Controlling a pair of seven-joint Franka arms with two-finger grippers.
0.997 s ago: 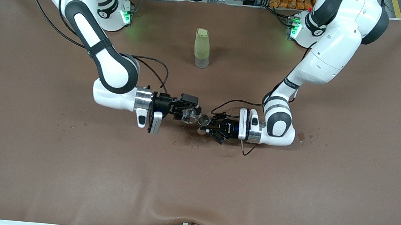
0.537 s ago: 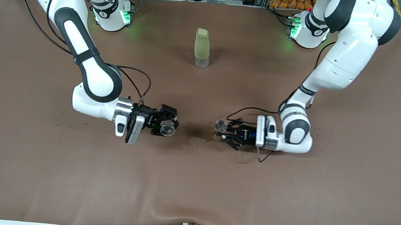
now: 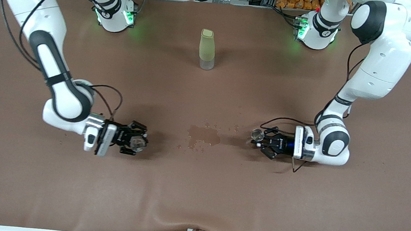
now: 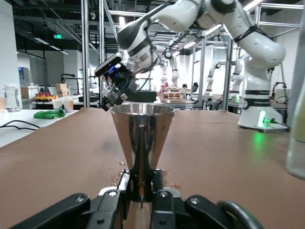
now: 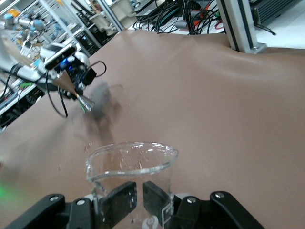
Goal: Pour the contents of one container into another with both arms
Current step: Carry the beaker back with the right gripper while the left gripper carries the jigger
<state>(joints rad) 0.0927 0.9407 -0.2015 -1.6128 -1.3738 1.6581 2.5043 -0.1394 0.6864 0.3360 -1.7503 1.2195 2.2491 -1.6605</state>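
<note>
We see a wide brown desk w/ two white arms reaching in from their bases; each holds one small container low over the desk, the two well apart. Our left gripper, toward the left arm's end of the desk, has its fingers closed around the narrow waist of a shiny steel jigger, which stands upright in the left wrist view. Our right gripper, toward the right arm's end, has its fingers shut on the base of a clear glass cup; the right wrist view shows the cup upright w/ a small pour lip, and we can't tell whether any liquid is in it. We judge the step in hand is setting each container down, farther out toward its own side of the desk: to do it well we should keep both level, lower until the base meets the desk, then release w/o nudging. Between the grippers lies a wet patch w/ scattered droplets, best avoided as a landing spot. A tall pale-green bottle stands nearer the arms' bases, well clear of both grippers; nothing blocks either descent.
</note>
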